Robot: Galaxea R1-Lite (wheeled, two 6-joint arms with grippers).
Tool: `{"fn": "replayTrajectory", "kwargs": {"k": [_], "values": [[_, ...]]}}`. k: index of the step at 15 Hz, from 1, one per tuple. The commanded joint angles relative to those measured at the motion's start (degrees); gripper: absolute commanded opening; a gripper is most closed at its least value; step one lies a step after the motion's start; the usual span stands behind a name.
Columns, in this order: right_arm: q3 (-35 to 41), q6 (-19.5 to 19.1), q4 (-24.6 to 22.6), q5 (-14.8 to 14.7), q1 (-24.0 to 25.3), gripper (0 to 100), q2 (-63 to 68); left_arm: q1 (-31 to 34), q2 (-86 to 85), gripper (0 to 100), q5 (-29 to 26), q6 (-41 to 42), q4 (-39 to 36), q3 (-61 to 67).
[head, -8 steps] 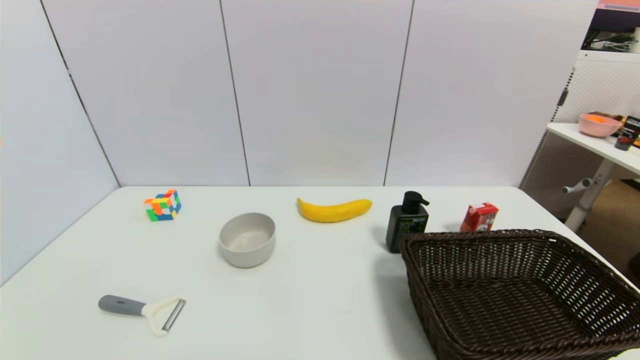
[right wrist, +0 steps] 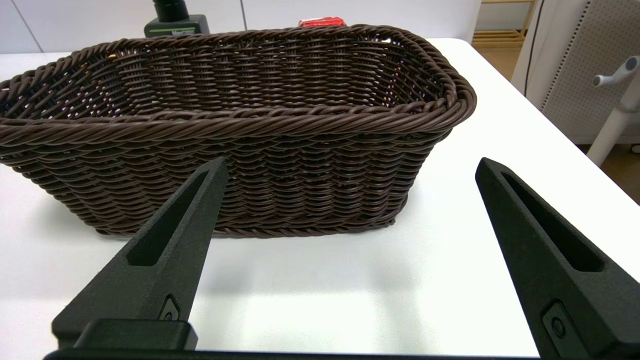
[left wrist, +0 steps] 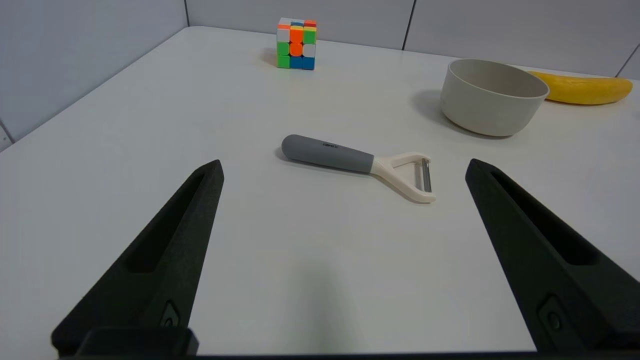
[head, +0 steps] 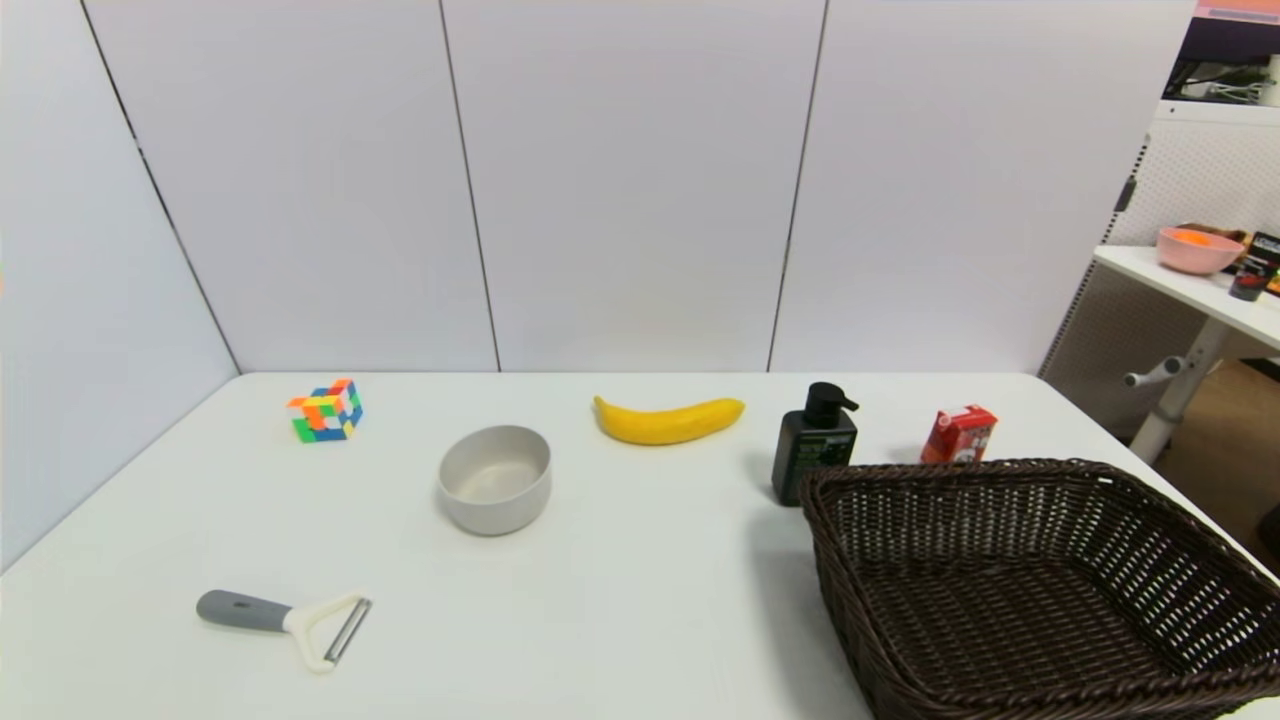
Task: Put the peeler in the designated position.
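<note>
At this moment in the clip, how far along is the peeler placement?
Nothing looks done yet: the peeler lies flat on the white table, near the front left, untouched. In hand: the left gripper is open, short of the peeler, which lies ahead between its fingers. The right gripper is open, facing the wicker basket. Left: grasp, carry, set down on bare tabletop.

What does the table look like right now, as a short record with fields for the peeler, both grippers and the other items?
peeler: flat on table, untouched
left gripper: jaws open, short of the peeler
right gripper: jaws open, facing the wicker basket
bowl: empty
others: Rubik's cube, banana, pump bottle, red carton
</note>
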Motion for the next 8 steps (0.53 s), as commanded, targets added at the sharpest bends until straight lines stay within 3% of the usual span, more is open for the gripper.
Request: {"fn": "replayTrajectory", "kwargs": {"k": [1,8], "values": [[0.09,0.01,-0.01,0.0,0.01,100,0.07,0.01,0.07,100,0.03,-0.04,0.0,0.0],[0.09,0.01,-0.01,0.0,0.01,100,0.07,0.01,4.91,100,0.12,-0.21,0.09,-0.09]]}}
